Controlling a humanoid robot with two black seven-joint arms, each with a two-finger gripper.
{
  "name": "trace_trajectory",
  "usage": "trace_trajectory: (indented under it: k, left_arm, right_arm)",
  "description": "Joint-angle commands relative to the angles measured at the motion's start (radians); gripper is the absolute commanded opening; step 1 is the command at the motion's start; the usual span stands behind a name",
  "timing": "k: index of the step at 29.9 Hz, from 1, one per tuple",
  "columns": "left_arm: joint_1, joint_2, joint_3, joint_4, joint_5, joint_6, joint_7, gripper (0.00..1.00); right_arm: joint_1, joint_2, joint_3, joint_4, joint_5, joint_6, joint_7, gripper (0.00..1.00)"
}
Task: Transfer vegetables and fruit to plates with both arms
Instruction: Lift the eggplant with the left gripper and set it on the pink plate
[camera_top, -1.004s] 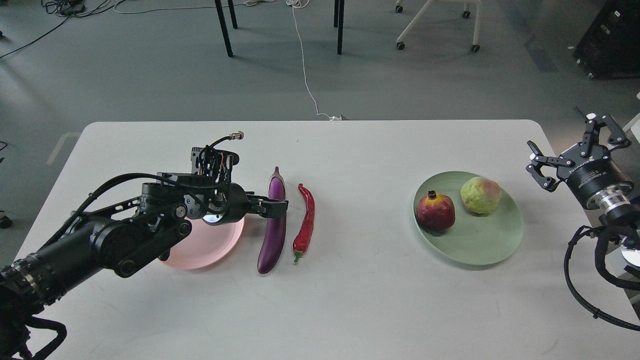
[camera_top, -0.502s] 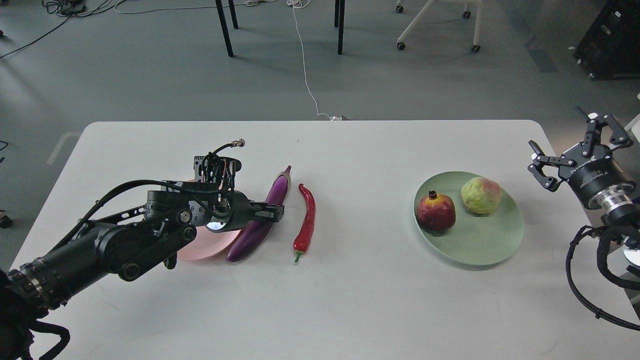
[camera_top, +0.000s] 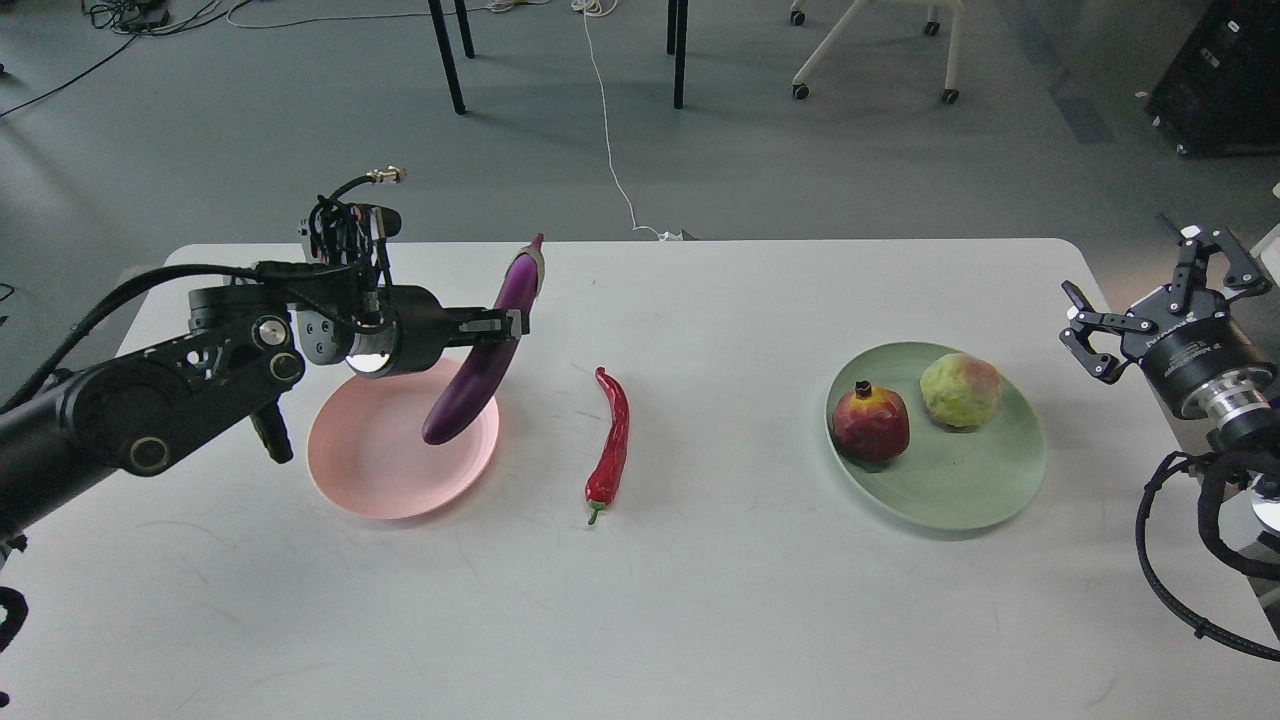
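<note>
My left gripper (camera_top: 497, 328) is shut on the purple eggplant (camera_top: 476, 375) and holds it tilted in the air, lower end over the right part of the pale pink plate (camera_top: 385, 470). The red chili pepper (camera_top: 611, 443) lies on the table right of that plate. The dark red pomegranate (camera_top: 871, 423) and the yellow-green fruit (camera_top: 960, 390) sit on the mint green plate (camera_top: 960, 490) at the right. My right gripper (camera_top: 1150, 300) is open and empty, off the table's right edge.
The white table (camera_top: 700, 600) has a rounded far right corner. On the floor behind it are chair legs, a wheeled chair base (camera_top: 870, 50) and a white cable (camera_top: 610, 130).
My left gripper has closed on the eggplant and lifted it up and to the left, off the table, to over the pink plate. The right arm has barely moved.
</note>
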Motion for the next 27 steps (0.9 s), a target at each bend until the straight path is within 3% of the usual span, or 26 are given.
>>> trace_trajectory:
  k: [1,3,10,15,19,23,27]
  left_arm:
    - [0.03,0.125,0.024,-0.001,0.0,0.0,-0.036,0.28]
    - [0.067,0.162,0.04,-0.001,0.001,0.0,-0.053,0.29]
    - [0.139,0.179,0.04,-0.027,0.001,0.001,-0.053,0.39]
    - [0.141,0.176,0.04,-0.031,0.001,0.018,-0.053,0.61]
    - [0.141,0.178,0.042,-0.031,0.004,0.042,-0.055,0.99]
    - [0.132,0.183,0.034,-0.038,0.008,0.042,-0.056,0.99]
    - [0.067,0.184,0.021,-0.125,0.009,0.044,-0.076,0.99]
  right_arm:
    - [0.0,0.0,-0.001,-0.001,0.0,0.0,0.0,0.98]
    - [0.0,0.0,-0.001,-0.001,0.0,0.0,0.0,0.98]
    - [-0.002,-0.001,-0.001,-0.001,-0.001,0.0,0.0,0.98]
    - [-0.008,-0.017,-0.001,0.001,-0.001,0.0,0.0,0.98]
    - [-0.012,-0.017,-0.001,-0.001,-0.001,0.0,0.0,0.98]
    - [-0.012,-0.017,0.001,0.001,-0.001,0.0,0.0,0.98]
    - [-0.012,-0.02,0.002,-0.001,-0.001,0.0,0.0,0.98]
